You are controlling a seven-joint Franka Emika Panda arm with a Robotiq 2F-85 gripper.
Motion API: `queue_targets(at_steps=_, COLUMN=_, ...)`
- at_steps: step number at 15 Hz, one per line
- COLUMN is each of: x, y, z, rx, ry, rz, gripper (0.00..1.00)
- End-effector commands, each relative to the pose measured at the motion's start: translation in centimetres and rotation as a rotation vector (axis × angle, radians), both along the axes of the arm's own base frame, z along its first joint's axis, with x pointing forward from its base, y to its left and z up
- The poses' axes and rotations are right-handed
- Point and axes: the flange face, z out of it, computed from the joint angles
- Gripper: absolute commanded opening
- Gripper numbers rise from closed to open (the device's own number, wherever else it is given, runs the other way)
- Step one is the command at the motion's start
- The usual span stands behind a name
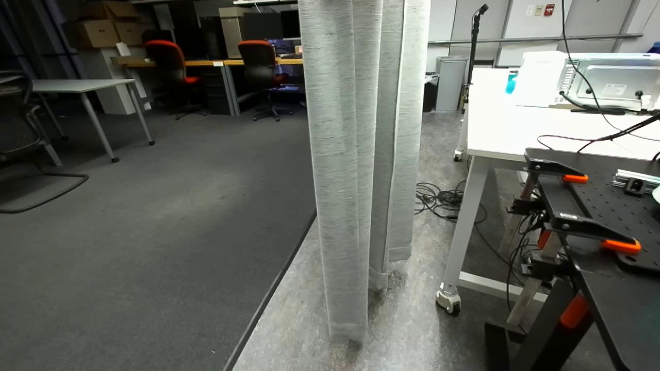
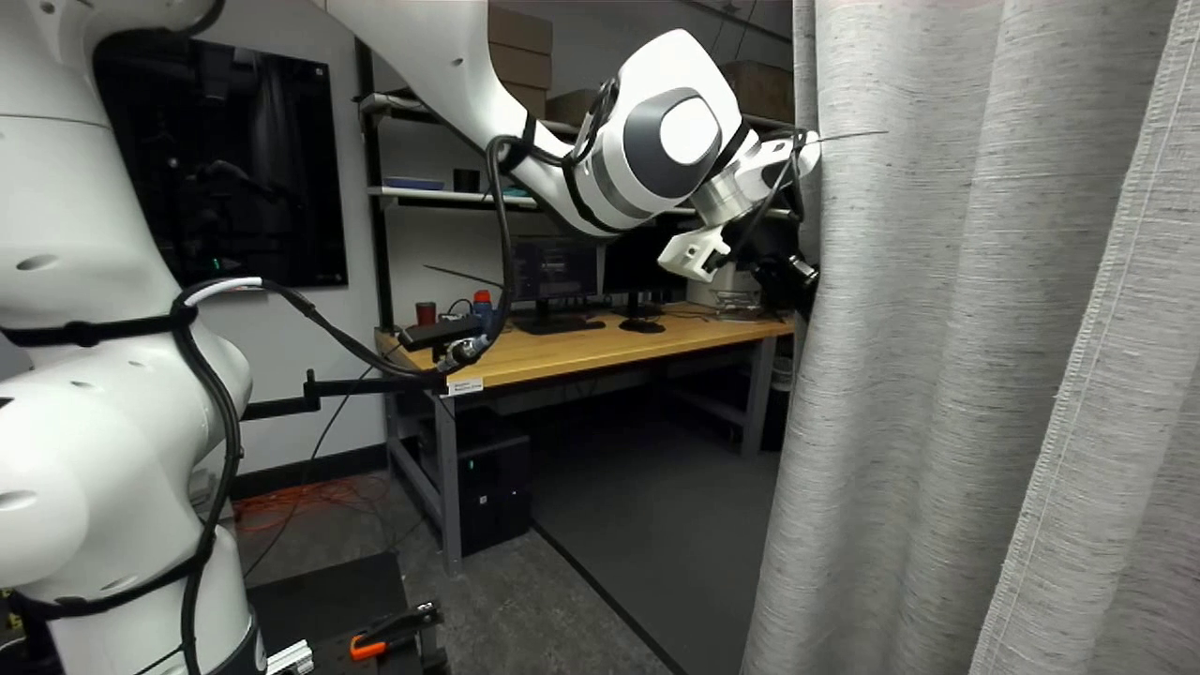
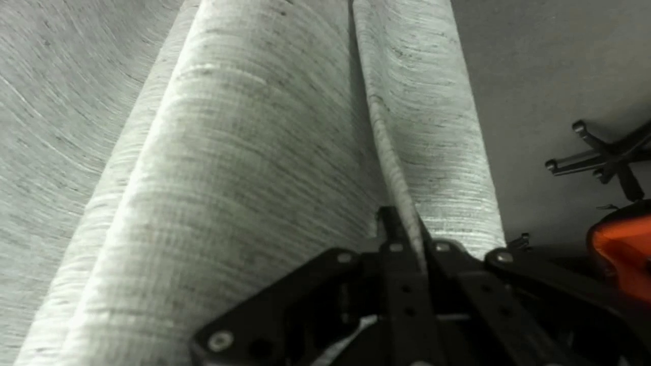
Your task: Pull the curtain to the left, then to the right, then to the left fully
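The curtain (image 1: 337,154) is pale grey-white woven fabric that hangs in vertical folds in an exterior view, its lower hem just above the floor. It fills the right side of an exterior view (image 2: 919,328) and most of the wrist view (image 3: 244,152). My gripper (image 3: 405,217) is black, and its fingers are shut on a narrow fold of the curtain. In an exterior view the gripper (image 2: 797,277) meets the curtain's near-left edge, and its fingertips are hidden behind the fabric. The gripper is outside the exterior view that shows the floor and hem.
A white table (image 1: 490,123) and a black mounting plate (image 1: 613,206) with clamps stand right of the curtain. Cables (image 1: 443,201) lie on the floor. A wooden desk (image 2: 562,347) with monitors stands behind the arm. An orange chair (image 3: 625,254) shows in the wrist view.
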Motion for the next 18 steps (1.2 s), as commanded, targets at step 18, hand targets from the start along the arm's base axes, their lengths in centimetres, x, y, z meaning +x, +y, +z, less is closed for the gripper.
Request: queue_targets(at_steps=18, x=-10.8, y=-38.3, z=2.1, rx=0.317, ry=-0.157, rz=-0.750, gripper=0.01)
